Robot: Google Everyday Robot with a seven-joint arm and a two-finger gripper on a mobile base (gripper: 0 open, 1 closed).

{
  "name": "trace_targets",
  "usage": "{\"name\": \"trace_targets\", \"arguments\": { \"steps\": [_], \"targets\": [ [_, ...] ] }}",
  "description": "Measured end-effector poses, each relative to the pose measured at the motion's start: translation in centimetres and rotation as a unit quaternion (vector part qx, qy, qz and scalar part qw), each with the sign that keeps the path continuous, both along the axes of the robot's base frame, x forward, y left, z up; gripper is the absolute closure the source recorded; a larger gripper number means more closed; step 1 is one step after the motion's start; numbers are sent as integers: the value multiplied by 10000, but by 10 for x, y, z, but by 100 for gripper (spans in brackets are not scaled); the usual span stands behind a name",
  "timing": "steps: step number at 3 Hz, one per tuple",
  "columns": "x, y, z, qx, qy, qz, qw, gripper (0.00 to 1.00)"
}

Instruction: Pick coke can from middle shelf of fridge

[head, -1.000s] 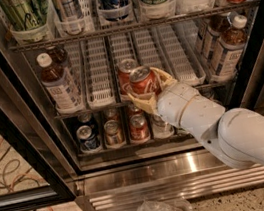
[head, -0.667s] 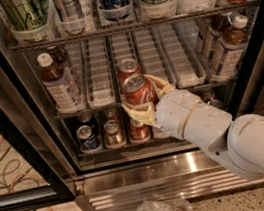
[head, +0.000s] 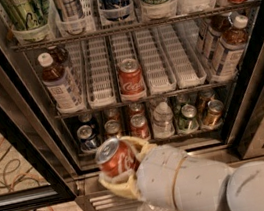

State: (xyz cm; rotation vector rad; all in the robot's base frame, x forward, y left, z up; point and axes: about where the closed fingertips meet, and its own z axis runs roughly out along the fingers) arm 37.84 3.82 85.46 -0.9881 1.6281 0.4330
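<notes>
pulled back and down since a moment ago, the gripper (head: 124,166) now sits below the middle shelf (head: 170,93), out in front of the fridge (head: 18,122). its pale fingers (head: 117,187) are clamped around the tilted coke can (head: 114,159). a second coke can (head: 131,79) stands upright in the centre lane of the middle shelf, with brown bottles (head: 60,84) at either end.

Cream-yellow claw (head: 123,166) low centre, on smooth, rounded, pale-grey arm (head: 186,185)
</notes>
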Motion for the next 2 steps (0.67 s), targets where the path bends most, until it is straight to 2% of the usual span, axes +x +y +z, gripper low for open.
{"name": "trace_targets", "arguments": {
  "steps": [1, 2],
  "targets": [
    [-16, -7, -6, -210, 174, 17, 9996, 100],
    [-16, -7, -6, -210, 174, 17, 9996, 100]
  ]
}}
